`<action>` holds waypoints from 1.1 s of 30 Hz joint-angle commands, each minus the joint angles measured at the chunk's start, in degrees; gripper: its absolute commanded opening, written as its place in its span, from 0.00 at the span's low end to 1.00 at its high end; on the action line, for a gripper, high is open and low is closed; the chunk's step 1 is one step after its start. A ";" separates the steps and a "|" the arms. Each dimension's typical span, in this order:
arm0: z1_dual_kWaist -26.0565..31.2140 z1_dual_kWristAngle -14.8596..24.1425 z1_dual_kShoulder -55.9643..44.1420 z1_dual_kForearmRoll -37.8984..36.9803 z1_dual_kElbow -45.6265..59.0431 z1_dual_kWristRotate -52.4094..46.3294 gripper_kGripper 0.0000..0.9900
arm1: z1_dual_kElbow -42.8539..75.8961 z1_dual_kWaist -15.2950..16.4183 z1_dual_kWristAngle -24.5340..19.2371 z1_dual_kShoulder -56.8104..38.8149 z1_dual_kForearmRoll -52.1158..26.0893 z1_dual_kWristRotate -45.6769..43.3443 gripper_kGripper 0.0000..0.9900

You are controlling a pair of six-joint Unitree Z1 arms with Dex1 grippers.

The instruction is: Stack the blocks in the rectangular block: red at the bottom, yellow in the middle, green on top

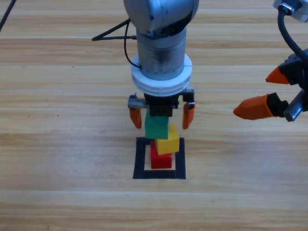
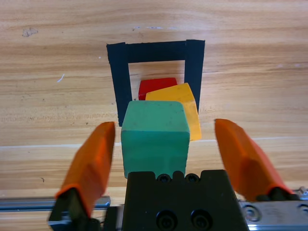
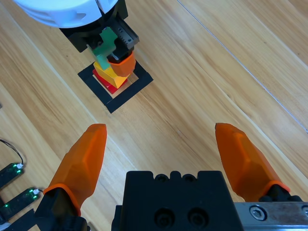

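Note:
The red cube [image 1: 161, 160] sits inside the black square outline [image 1: 140, 161]. On it lies the yellow cube [image 1: 168, 142], twisted and shifted to the right. The green cube [image 1: 157, 127] is on top, offset toward the arm. My left gripper [image 1: 161, 124] hangs over the stack, open, one jaw on each side of the green cube [image 2: 154, 137] with a gap at both sides. The left wrist view shows yellow [image 2: 185, 98] and red [image 2: 154, 85] peeking out beyond the green one. My right gripper [image 1: 252, 94] waits open at the right edge.
A black cable [image 1: 113, 33] runs across the table behind the left arm. In the right wrist view the stack [image 3: 109, 72] and the outline [image 3: 115, 103] lie far ahead of the right gripper [image 3: 160, 127], with bare wood between.

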 commanded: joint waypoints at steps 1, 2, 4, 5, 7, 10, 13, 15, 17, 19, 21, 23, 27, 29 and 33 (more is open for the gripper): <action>-0.93 0.10 -0.86 0.29 -0.02 -0.74 1.00 | 0.97 -1.31 0.00 3.29 0.14 -0.11 1.00; -0.93 0.19 -1.12 0.29 0.15 -0.74 1.00 | 0.97 -1.31 0.00 3.29 0.14 -0.11 1.00; -0.93 0.36 -1.74 0.29 0.33 -0.65 1.00 | 0.97 -1.31 0.00 3.29 0.14 -0.11 1.00; -0.93 0.45 -2.09 0.29 0.33 -0.65 1.00 | 0.97 -1.31 0.00 3.29 0.14 -0.11 1.00; -0.93 1.15 -3.58 0.29 0.33 -0.65 1.00 | 0.97 -1.31 0.00 3.38 0.14 -0.11 1.00; -0.93 3.79 -7.71 0.29 -1.25 -0.39 1.00 | 0.88 -1.31 0.00 3.38 0.14 -0.11 1.00; -0.93 8.54 -16.85 0.29 -1.60 -1.27 1.00 | 0.88 -1.31 0.00 3.64 0.14 -0.11 1.00; -3.57 15.30 -25.73 0.03 0.51 -3.02 1.00 | 0.80 -1.31 0.00 3.82 0.14 -0.11 1.00; -5.85 18.99 -29.25 0.03 2.61 -2.41 1.00 | 0.71 -1.31 0.00 3.82 0.14 -0.11 1.00; -8.93 21.63 -30.48 -0.32 4.99 -0.56 1.00 | 0.71 -1.31 0.00 3.82 0.14 -0.11 1.00; -13.85 25.15 -30.48 -1.38 7.45 1.11 1.00 | 0.80 -1.31 0.00 3.82 0.14 -0.11 1.00; -19.04 29.01 -30.56 -2.96 10.79 1.55 1.00 | 0.80 -1.31 0.00 3.82 0.14 -0.11 1.00; -26.60 32.79 -37.07 -14.83 29.33 3.57 1.00 | 0.80 -1.31 0.00 3.82 0.14 -0.11 1.00; -28.00 32.71 -45.77 -28.01 46.38 7.26 1.00 | 0.71 -1.31 0.00 3.91 0.14 -0.11 1.00; -28.00 32.18 -54.12 -36.71 61.85 8.93 1.00 | 0.71 -1.31 0.00 4.00 0.14 -0.11 1.00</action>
